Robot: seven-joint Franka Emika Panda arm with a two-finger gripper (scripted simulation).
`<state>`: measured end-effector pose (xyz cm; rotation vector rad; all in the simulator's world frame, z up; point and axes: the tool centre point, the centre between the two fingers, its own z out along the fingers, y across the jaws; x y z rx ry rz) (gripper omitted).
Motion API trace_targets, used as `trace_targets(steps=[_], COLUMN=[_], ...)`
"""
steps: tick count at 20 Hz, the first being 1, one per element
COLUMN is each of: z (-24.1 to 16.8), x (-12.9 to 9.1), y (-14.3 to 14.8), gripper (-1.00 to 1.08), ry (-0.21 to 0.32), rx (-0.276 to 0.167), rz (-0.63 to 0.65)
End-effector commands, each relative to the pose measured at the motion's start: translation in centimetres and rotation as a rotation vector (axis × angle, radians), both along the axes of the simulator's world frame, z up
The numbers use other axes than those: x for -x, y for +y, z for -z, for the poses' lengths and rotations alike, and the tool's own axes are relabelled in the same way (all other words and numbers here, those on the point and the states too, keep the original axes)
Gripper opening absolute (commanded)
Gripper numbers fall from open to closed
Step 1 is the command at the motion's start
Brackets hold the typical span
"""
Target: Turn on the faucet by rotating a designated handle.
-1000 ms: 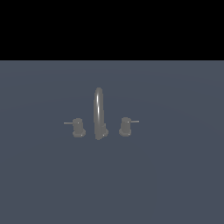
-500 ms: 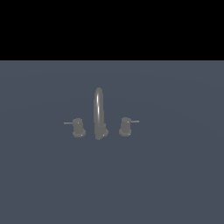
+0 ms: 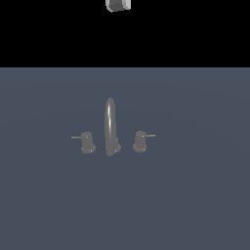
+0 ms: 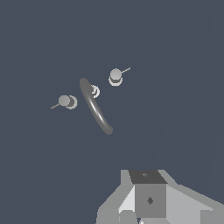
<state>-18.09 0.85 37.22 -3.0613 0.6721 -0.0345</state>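
Exterior view shows the faucet point(image 3: 111, 128) standing mid-surface, with its arched spout between two small knobs; the handle point(image 3: 140, 141) is the knob on the exterior view's right, its thin lever pointing further toward that right, level with the surface point(image 3: 195, 195). The twin knob point(image 3: 87, 142) mirrors it, lever pointing the other way. Only a grey-white scrap of the tool point(image 3: 117, 5) pokes in at the top edge, high above and well apart from the faucet. From the wrist view the handle point(image 4: 115, 76) lies far below the tool point(image 4: 146, 201), beyond the spout, so I judge the coming move as a long descent angled to the lever's side. Whether the fingers are apart or together I cannot tell. The dark blue-grey surface is flat and plain around the faucet, against a black backdrop.
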Motion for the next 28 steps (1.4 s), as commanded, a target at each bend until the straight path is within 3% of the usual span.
trace_targets(steps=[1, 15, 28], z=[1.8, 11.5, 20.1], x=[-1.3, -8.5, -14.4], y=[0.2, -0.4, -3.1], gripper=[-1.0, -1.0, -1.0], ry=[0.001, 0.008, 0.014], rx=[-0.002, -0.009, -0.011], rz=[0.065, 0.402, 0.702])
